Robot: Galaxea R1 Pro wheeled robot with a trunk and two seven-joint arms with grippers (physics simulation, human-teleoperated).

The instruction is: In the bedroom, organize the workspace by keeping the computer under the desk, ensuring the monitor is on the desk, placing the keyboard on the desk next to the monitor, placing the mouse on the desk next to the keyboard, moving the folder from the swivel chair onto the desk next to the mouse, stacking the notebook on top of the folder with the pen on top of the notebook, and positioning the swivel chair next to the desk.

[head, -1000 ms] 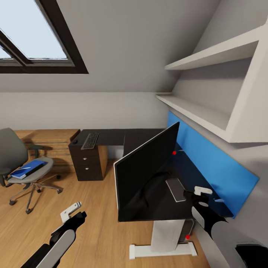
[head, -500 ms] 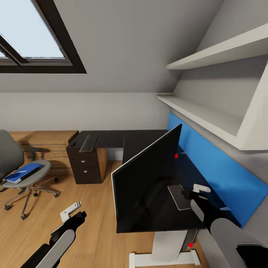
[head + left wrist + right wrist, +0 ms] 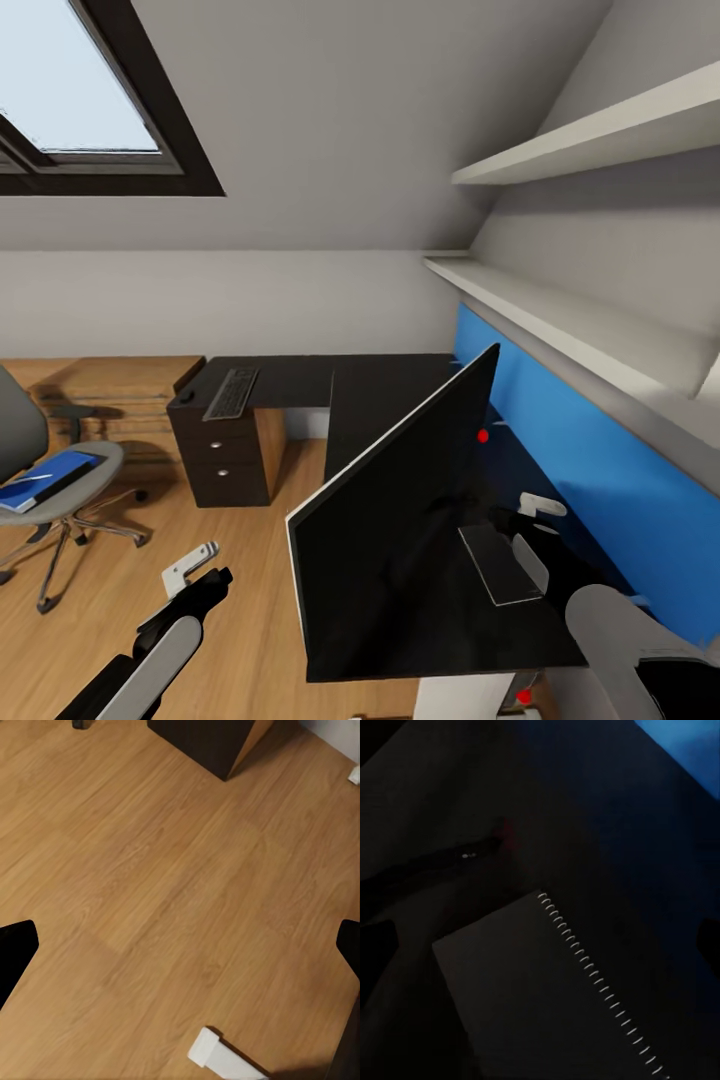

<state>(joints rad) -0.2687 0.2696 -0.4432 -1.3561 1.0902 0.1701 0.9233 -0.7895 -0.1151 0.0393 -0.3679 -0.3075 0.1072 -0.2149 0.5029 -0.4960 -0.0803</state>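
On the glossy black L-shaped desk [image 3: 300, 375], behind the large thin black monitor [image 3: 400, 520] with its pale edge, lies the small flat grey notebook [image 3: 497, 564]; the right wrist view shows its spiral binding [image 3: 600, 982] but no readable writing. The right gripper [image 3: 535, 512] hangs just above the notebook's far end, its dark fingers spread at that view's edges. The long dark grey keyboard [image 3: 232, 392] rests on the far wing of the desk, over the dark drawer unit [image 3: 218, 455]. The bright blue folder [image 3: 45, 478] sits on the grey swivel chair [image 3: 55, 495], which is cut off at the picture's edge. The left gripper [image 3: 190, 568] hovers over the wooden floor [image 3: 150, 885], spread and empty. Much of the desk is hidden by the monitor.
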